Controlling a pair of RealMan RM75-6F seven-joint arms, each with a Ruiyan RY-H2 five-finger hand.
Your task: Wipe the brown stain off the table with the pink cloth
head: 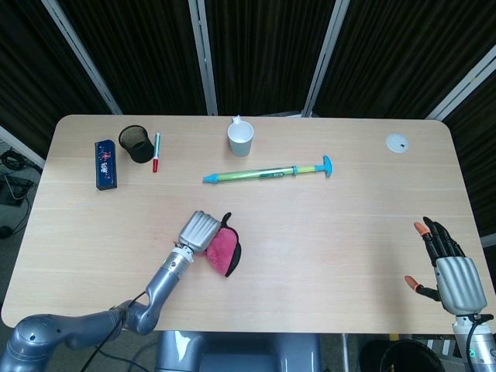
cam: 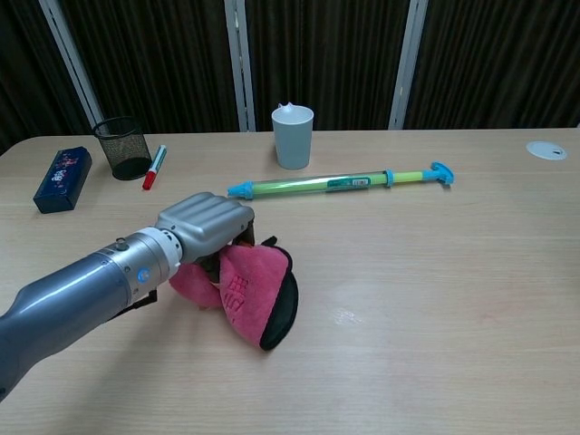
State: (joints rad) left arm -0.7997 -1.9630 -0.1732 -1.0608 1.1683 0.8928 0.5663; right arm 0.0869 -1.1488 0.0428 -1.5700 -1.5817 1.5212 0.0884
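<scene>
The left hand [cam: 207,227] is clutching the cloth [cam: 249,295] in curled fingers, pressing it onto the table [head: 325,225] where the stain presumably lies (now hidden); flat, firm strokes should work best. The right hand [head: 449,271] is idling, fingers spread, holding nothing

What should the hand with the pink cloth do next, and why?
Probably draw the pink cloth a short way back toward the robot's left, pressed to the table. The left hand holds it low on the wood, and no brown stain shows in either view, so the mark may lie under the cloth or the hand. A small rub and lift would show whether it is gone.
</scene>
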